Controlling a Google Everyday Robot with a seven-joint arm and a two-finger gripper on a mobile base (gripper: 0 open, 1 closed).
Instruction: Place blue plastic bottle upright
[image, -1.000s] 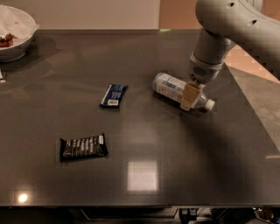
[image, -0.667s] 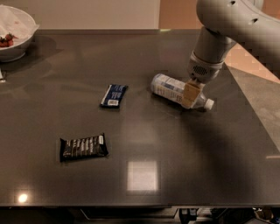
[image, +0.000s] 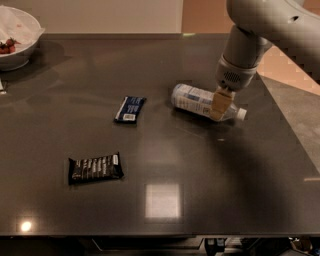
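Camera view, so here's what I'm looking at: the arm (image: 260, 25) comes in from the upper right corner of the frame, a big pale grey link angling down and left into a round wrist section. That section points almost straight down at the table (image: 210, 180). The gripper (image: 220, 105) hangs off the bottom of that wrist, right of center and a bit above the middle of the frame.

The gripper is down at the blue plastic bottle (image: 196, 99), with its tan tip sitting in front of the bottle near the neck end. It's right against the bottle. Honestly I can't tell how far open it is, but it actually has hold of the bottle.

The bottle is lying on its side on the dark tabletop, not upright. Its white cap points to the lower right and its base to the upper left, so it lies on a slight diagonal.

Other stuff on the table:
- a dark-blue snack wrapper (image: 130, 109) lies flat, left of the bottle and well apart from it
- a black snack bar (image: 95, 168) is further down in the lower left
- a white bowl (image: 22, 56) is in the upper left corner with something red (image: 6, 47) in it
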